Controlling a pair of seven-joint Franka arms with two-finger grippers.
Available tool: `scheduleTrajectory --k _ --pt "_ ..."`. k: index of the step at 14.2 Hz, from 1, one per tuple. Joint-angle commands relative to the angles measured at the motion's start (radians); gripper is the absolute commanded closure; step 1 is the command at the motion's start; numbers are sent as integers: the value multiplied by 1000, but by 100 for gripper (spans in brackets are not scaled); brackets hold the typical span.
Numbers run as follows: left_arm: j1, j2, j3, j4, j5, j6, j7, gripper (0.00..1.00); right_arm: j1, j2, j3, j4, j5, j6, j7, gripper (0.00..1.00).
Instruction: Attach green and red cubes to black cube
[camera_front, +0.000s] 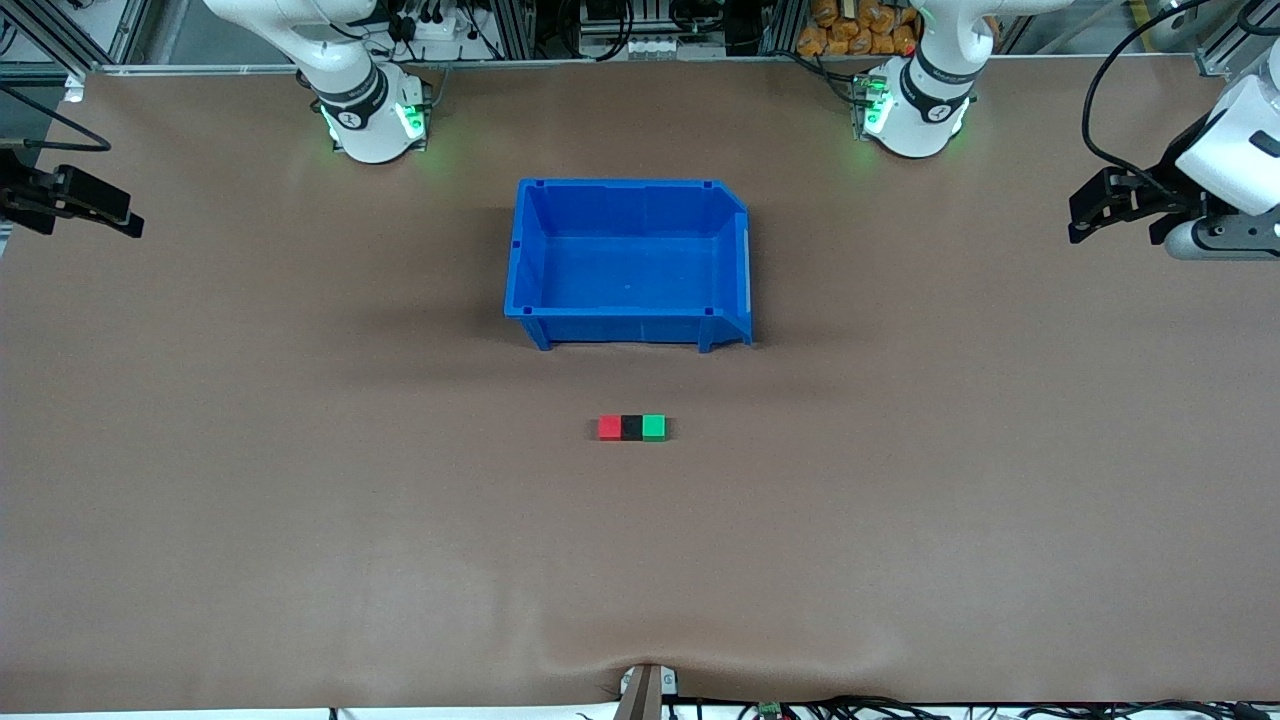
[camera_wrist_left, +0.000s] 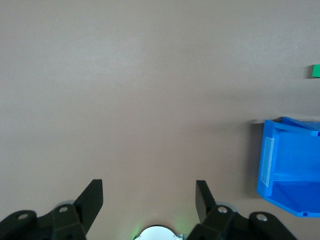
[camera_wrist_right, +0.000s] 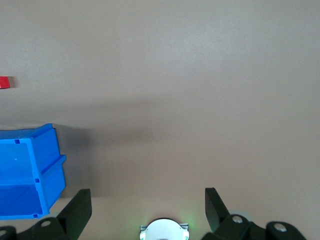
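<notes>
Three small cubes sit in a touching row on the brown counter (camera_front: 300, 520), nearer the front camera than the blue bin (camera_front: 628, 262): the red cube (camera_front: 609, 428) toward the right arm's end, the black cube (camera_front: 632, 427) in the middle, the green cube (camera_front: 654, 427) toward the left arm's end. The black cube is flanked on both sides, its faces flush against its coloured neighbours, and the row runs parallel to the bin's nearest wall. The bin stands midway between the two robot bases, with nothing visible inside it.

Both arms wait at the edges of the counter, well apart from the cubes. The left tool (camera_front: 1078, 215) hangs over the counter at the left arm's end, its fingers (camera_wrist_left: 92, 199) spread apart and holding nothing; its wrist view catches a corner of the bin and a sliver of the green cube at the frame's edge. The right tool (camera_front: 125, 220) hangs over the counter at the right arm's end, its fingers (camera_wrist_right: 80, 209) also wide apart and empty, with the bin's corner and a bit of the red cube showing in its wrist view.
</notes>
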Motion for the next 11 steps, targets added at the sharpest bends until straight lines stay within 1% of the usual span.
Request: scheduleTrajectory --k 1,2,3,4,9,10,11 --pt "5 13 -5 19 3 -16 -16 17 -17 6 9 16 -3 -14 -8 0" --pt "6 15 -5 19 -2 -7 -22 16 -17 6 11 16 -3 -14 -8 0" --pt "11 15 -3 19 9 -5 13 12 -18 6 11 16 -3 -16 -8 0" --pt "14 7 3 19 -2 -5 26 11 -18 8 9 18 -3 -17 -8 0" --pt "6 16 3 19 -2 9 9 11 -18 8 11 16 -1 -19 -8 0" --pt "11 15 3 19 1 7 26 10 -18 8 9 18 0 -19 -8 0" --pt "14 12 4 21 1 6 38 6 -18 8 9 16 0 -19 -8 0"
